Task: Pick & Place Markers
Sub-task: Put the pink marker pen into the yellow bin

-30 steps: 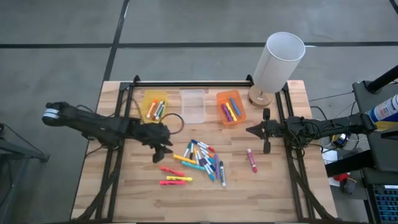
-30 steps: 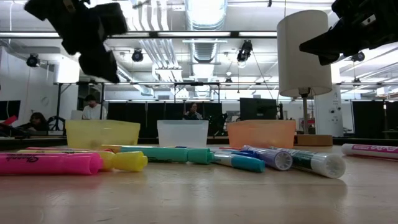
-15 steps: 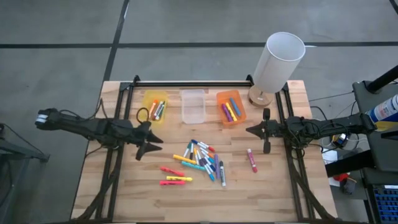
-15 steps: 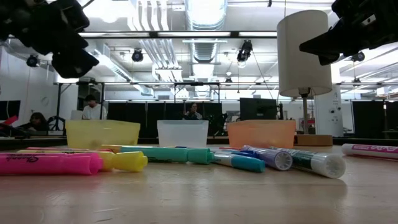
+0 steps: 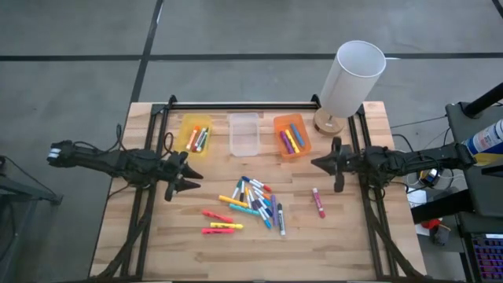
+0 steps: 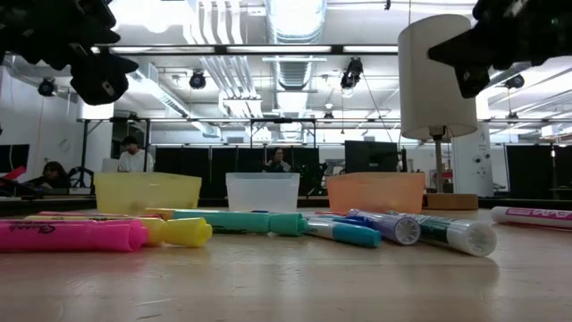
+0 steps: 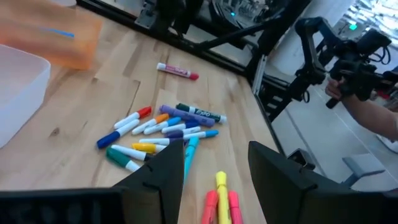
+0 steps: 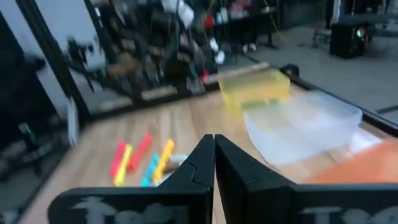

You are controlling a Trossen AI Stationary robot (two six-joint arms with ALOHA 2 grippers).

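Table is wood, framed by black rails. Lamp with a white shade stands at the far right corner. Three bins sit in a row along the far edge: yellow bin, clear bin, orange bin. Yellow and orange each hold a few markers; the clear one looks empty.

Left arm reaches in from the left edge. Left gripper hangs above the table just left of the pile, fingers apart, nothing between them; the left wrist view shows the gap clearly, with the pile beyond it. Right arm is starting to move at the right edge. Right gripper is clamped tight on nothing; its wrist view shows the fingers pressed together.

Main pile of markers lies mid-table, in front of the clear bin, overlapping and pointing mixed ways. Three highlighters, red, pink and yellow, lie apart nearer the front. One pink marker lies alone to the right, closest to the right gripper.

Step, my read: between picks, right arm lining up for the next grab. Most markers are not yet binned.

Next move: with the right gripper, pick the lone pink marker, which is easier. Turn the wrist so the fingers straddle the barrel crosswise, descend, close, lift, carry to a bin. The tangled middle risks grabbing two.
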